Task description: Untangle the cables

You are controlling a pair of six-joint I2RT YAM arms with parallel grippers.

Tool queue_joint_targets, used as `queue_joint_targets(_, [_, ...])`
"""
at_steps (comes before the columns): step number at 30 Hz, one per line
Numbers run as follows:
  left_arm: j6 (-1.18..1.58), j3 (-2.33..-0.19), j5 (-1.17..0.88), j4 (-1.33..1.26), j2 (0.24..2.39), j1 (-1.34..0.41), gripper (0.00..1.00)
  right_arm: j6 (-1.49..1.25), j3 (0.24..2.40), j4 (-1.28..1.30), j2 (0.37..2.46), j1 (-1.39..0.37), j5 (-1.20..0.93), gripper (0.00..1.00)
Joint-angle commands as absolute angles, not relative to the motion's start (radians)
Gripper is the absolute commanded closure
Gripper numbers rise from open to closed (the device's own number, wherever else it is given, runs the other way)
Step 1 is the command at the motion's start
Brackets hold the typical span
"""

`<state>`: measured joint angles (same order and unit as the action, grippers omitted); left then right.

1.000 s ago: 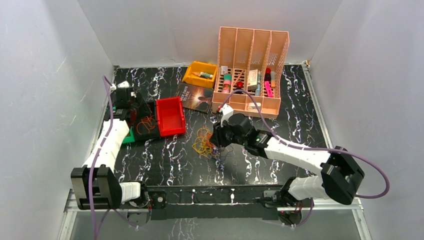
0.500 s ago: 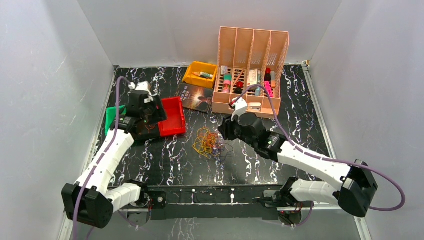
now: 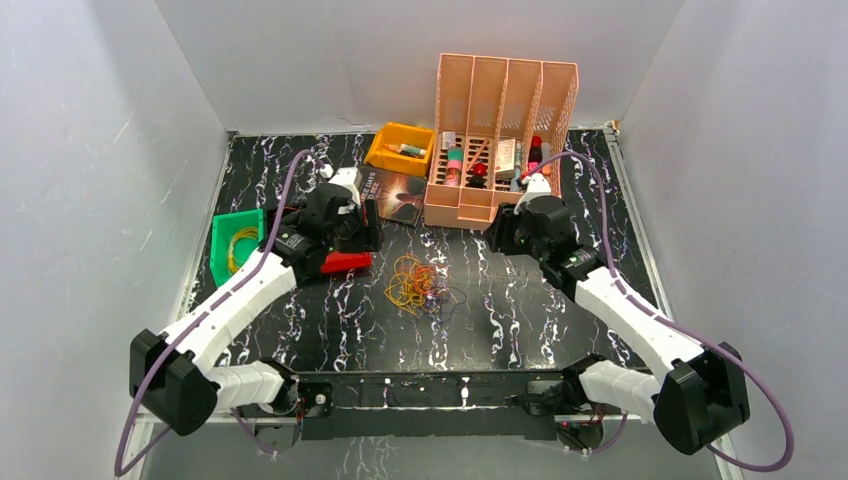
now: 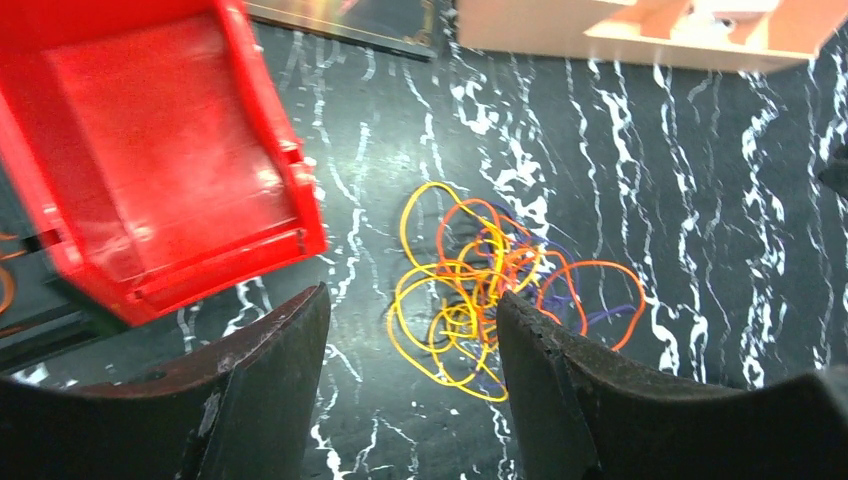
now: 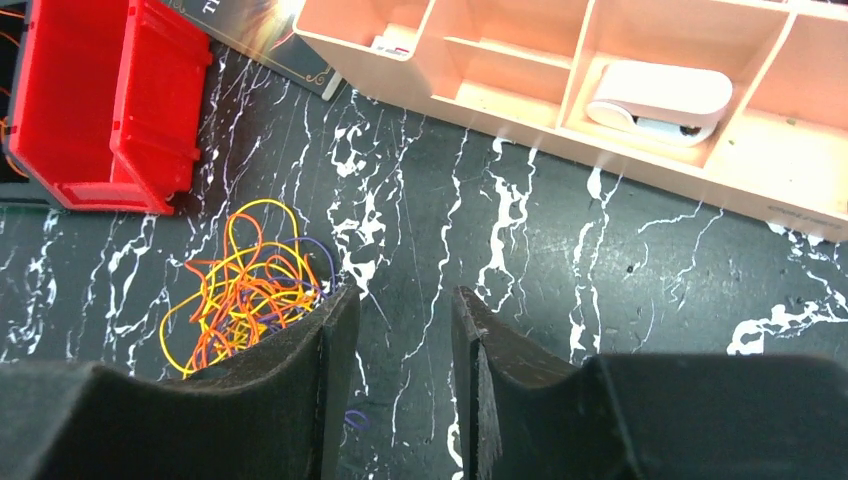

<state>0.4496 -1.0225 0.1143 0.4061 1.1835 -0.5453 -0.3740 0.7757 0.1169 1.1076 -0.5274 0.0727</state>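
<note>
A tangle of thin yellow, orange and dark purple cables lies loose on the black marbled table, mid-front. In the left wrist view the cables sit below and just beyond the gap between the fingertips. In the right wrist view the cables lie left of the fingers. My left gripper is open and empty, above the table left of the tangle. My right gripper is open with a narrower gap and empty, well right of the tangle near the organizer.
A red bin sits under my left arm. A green bin at the left holds a yellow wire. A peach organizer, a yellow bin and a book stand behind.
My left arm swung right from the green bin to beside the red bin and tangle. My right gripper drew back from the tangle toward the organizer. The tangle stayed on the table.
</note>
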Motion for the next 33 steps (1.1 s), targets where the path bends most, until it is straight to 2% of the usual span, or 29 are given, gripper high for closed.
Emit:
queue_joint_targets(1, [0.443,-1.054,-0.008,0.338,1.247,-0.565,0.39,-0.414,0.741,0.070,1.050,-0.485,-0.078,0.51])
queue_joint_targets(14, [0.332,-1.113,-0.158,0.311,1.461,-0.625,0.40,-0.382,0.702,0.064,1.045,-0.484,-0.124,0.48])
queue_joint_targets(22, [0.280,-1.128,-0.228,0.298,1.496,-0.643,0.40,-0.393,0.688,0.056,1.057,-0.484,-0.150,0.48])
queue_joint_targets(29, [0.253,-1.155,-0.237,0.256,1.537,-0.693,0.40,-0.419,0.671,0.047,1.054,-0.484,-0.176,0.48])
queue_joint_targets(33, [0.256,-1.158,-0.170,0.245,1.542,-0.704,0.42,-0.467,0.653,-0.014,1.074,-0.486,-0.284,0.48])
